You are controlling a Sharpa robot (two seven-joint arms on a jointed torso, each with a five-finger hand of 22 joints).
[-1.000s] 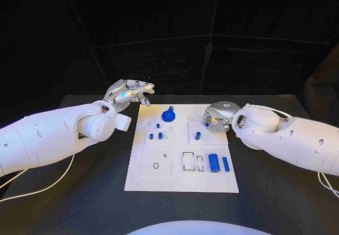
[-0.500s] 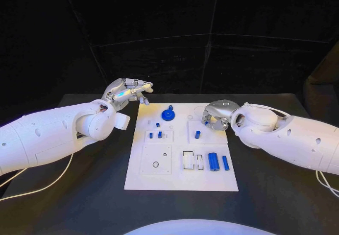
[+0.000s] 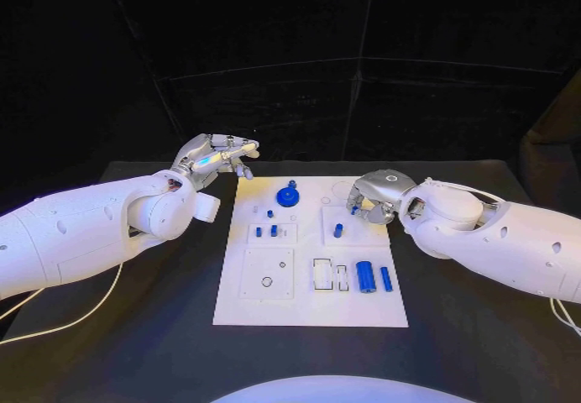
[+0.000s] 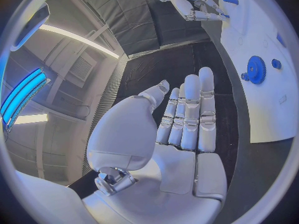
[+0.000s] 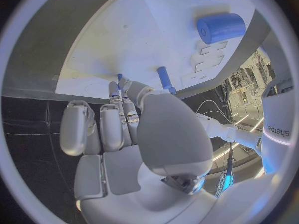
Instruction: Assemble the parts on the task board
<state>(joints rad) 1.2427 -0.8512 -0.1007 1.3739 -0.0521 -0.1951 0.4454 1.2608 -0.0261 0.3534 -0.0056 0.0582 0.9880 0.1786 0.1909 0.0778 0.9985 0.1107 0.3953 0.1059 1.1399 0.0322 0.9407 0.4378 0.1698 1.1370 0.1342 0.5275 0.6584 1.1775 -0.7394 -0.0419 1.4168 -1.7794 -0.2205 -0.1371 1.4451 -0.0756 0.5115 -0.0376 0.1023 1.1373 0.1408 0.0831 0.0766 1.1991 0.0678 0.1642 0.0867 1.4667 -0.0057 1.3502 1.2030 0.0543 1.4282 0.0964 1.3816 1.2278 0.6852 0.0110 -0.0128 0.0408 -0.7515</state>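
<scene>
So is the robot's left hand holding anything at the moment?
No, it is open. The left hand has straight fingers with nothing in the palm, held over the black table beside the task board.

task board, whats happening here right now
The robot is working on the task board, a white plate with small blue parts. Its right hand is down at the far right part of the board, pinching a small blue pin at its fingertips. Its left hand hovers open off the board's far left corner. A blue gear stands near the far edge.
</scene>
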